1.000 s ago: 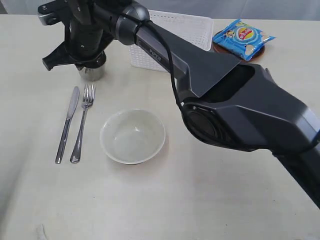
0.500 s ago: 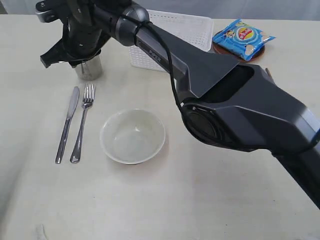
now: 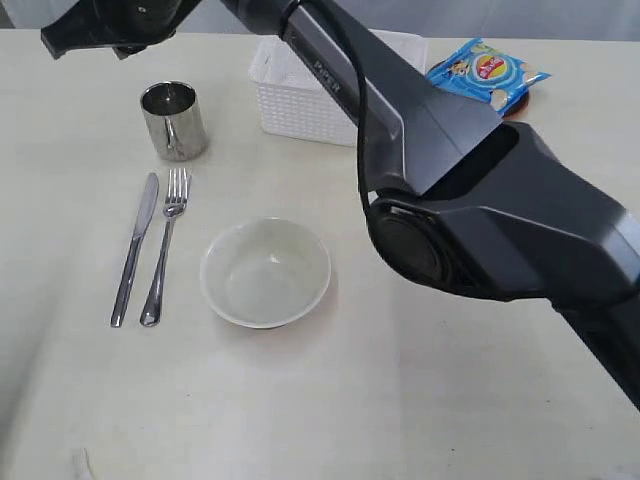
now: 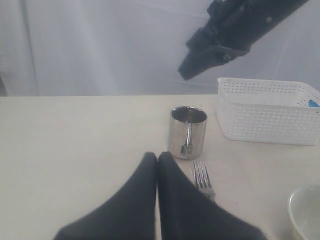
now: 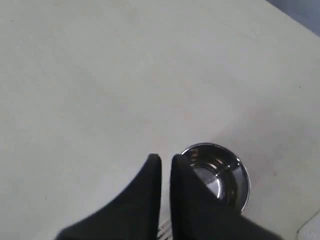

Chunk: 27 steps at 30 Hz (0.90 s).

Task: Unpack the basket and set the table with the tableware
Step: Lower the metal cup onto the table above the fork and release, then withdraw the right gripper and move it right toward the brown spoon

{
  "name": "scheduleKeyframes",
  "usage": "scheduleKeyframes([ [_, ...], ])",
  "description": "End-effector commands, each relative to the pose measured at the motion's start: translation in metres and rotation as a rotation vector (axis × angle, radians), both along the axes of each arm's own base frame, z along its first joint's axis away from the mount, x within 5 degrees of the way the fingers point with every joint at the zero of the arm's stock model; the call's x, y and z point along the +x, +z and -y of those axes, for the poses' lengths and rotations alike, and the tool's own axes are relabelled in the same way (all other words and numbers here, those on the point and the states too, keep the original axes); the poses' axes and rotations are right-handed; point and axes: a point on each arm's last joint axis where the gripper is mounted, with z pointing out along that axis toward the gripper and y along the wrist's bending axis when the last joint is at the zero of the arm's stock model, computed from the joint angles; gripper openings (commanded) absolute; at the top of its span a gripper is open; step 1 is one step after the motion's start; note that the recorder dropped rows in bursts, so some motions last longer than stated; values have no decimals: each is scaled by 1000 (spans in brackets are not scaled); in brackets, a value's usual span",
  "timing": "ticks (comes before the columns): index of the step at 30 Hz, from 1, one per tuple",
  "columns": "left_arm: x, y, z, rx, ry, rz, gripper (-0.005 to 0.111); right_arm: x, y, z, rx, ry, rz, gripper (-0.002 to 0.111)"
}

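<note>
After fingers (image 5: 150,192) rose, mug (image 3: 174,120) stands free.

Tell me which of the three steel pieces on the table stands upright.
The steel mug, just past the fork's tines. The knife and fork both lie flat, side by side.

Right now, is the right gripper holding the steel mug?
No, the steel mug stands free on the table, and the right gripper is above it with nothing between its fingers.
</note>
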Motion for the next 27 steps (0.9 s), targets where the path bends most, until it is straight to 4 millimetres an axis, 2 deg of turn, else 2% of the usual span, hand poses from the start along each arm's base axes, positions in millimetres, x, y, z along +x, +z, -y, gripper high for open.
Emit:
scheduleKeyframes([
  [1,0,0,0,-2,-1,7,0,-16,7,-9,2,11,-6,-1],
  [5,0,0,0,-2,-1,7,0,-39,18,-24,-13,39,47,-1],
  [12,0,0,0,-2,-1,7,0,-41,25,-23,3,47,50,-1],
  [15,0,0,0,-2,-1,7,0,-40,29,-28,62,67,72,-1],
  [27,0,0,0,-2,-1,7,0,-47,30,-34,116,120,40,-1],
])
